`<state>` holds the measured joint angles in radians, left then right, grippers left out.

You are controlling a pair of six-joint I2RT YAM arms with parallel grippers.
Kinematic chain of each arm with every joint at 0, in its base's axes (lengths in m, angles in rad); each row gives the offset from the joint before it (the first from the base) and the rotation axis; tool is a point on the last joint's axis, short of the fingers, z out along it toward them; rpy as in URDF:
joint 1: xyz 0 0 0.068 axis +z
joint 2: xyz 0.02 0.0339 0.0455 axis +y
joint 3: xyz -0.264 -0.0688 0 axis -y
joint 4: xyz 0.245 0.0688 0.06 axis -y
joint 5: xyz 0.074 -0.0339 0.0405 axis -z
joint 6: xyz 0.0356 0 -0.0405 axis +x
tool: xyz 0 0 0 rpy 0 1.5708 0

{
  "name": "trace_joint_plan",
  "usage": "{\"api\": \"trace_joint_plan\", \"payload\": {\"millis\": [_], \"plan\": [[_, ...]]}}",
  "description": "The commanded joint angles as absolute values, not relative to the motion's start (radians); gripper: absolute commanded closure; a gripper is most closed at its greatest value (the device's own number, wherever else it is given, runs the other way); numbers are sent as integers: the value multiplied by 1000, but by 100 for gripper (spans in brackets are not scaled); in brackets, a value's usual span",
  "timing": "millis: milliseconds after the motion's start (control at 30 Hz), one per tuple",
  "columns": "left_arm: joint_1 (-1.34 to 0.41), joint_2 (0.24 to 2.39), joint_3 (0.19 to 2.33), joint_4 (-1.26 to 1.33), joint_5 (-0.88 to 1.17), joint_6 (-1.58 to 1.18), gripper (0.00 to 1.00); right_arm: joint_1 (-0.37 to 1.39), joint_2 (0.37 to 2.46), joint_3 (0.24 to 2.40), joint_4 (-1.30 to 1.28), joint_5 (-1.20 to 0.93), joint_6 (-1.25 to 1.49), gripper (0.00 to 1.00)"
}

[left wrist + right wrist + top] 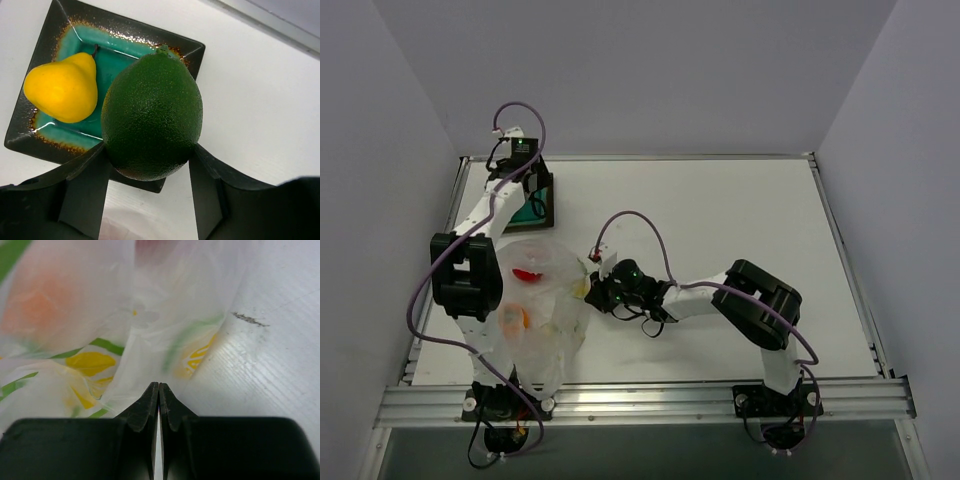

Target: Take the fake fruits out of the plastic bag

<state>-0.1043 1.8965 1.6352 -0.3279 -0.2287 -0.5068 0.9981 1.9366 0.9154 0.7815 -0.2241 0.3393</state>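
Note:
My left gripper [150, 172] is shut on the dark green fruit [152, 115] and holds it above the near corner of a dark square tray [25, 127]. The yellow fruit [62, 87], pear-shaped, lies in the tray's teal centre. In the top view the left gripper [532, 192] is over the tray [548, 208] at the back left. The plastic bag [545, 320] lies at the front left with the red fruit [528, 272] and the orange fruit [512, 318] inside. My right gripper [594, 290] is shut on the bag's right edge [150, 355], low on the table.
The left arm's elbow [465, 275] hangs over the bag's left side. The right arm [750, 300] lies across the middle front of the white table [720, 220]. Grey walls stand round the table, and a metal rail [650, 400] runs along the near edge.

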Motion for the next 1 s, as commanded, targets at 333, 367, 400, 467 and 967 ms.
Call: {"api": "trace_joint_plan", "payload": {"millis": [333,367,400,467,967], "plan": [[-92,2057,1738,-244,-328,-373,34,976,1871,917,808,-230,331,100],[-92,2072,1746,-244,-333,-362,32,977,1871,919,807,-232,333,100],[-92,2078,1752,-247,-347,-356,28,976,1870,920,807,-232,333,100],[-92,2089,1772,-256,-365,-341,22,974,1867,922,801,-229,333,100],[-124,1569,1605,-311,-184,-537,9,943,1849,983,788,-152,399,100]]}}
